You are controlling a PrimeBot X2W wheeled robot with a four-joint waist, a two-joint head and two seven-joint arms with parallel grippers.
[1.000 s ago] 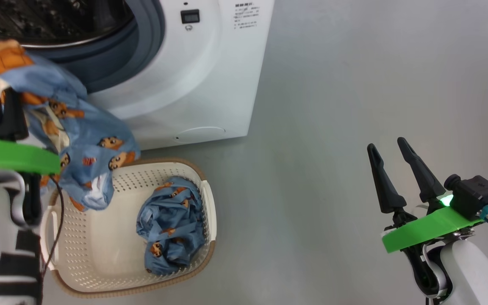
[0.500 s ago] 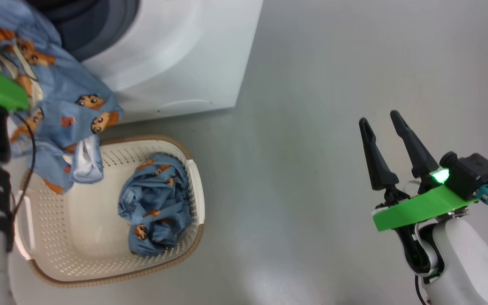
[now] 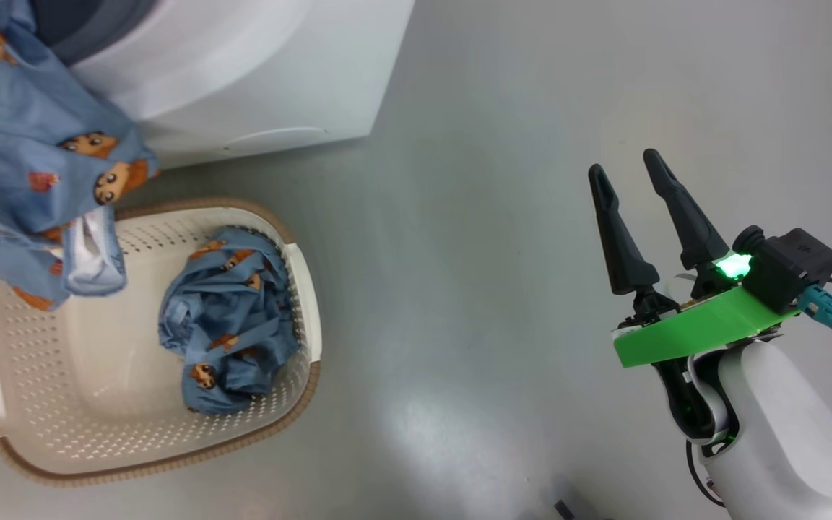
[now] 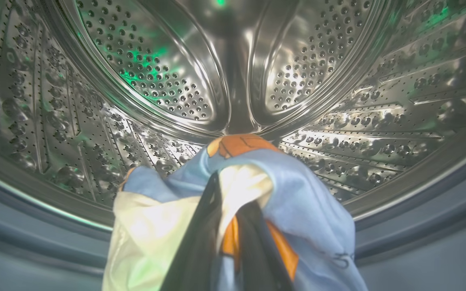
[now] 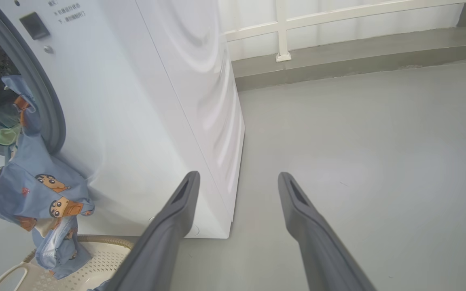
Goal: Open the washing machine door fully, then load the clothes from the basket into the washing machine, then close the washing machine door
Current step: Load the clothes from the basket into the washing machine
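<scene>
In the left wrist view my left gripper is shut on a piece of the clothes, light blue with orange and cream patches, held at the mouth of the washing machine's steel drum. From there the garment hangs down the washing machine front, over the cream basket. A second bundle of the clothes lies in the basket's right half. My right gripper is open and empty above the floor, far right of the basket. The washing machine door is out of view.
Grey floor stretches to the right of the machine and the basket. In the right wrist view a low ledge and a white railing run behind the washing machine. The basket's rim stands against the machine's foot.
The head camera has turned, so machine and basket sit further left in the picture, and my left arm has slid off its left edge. The garment stays held; the right gripper stays open.
</scene>
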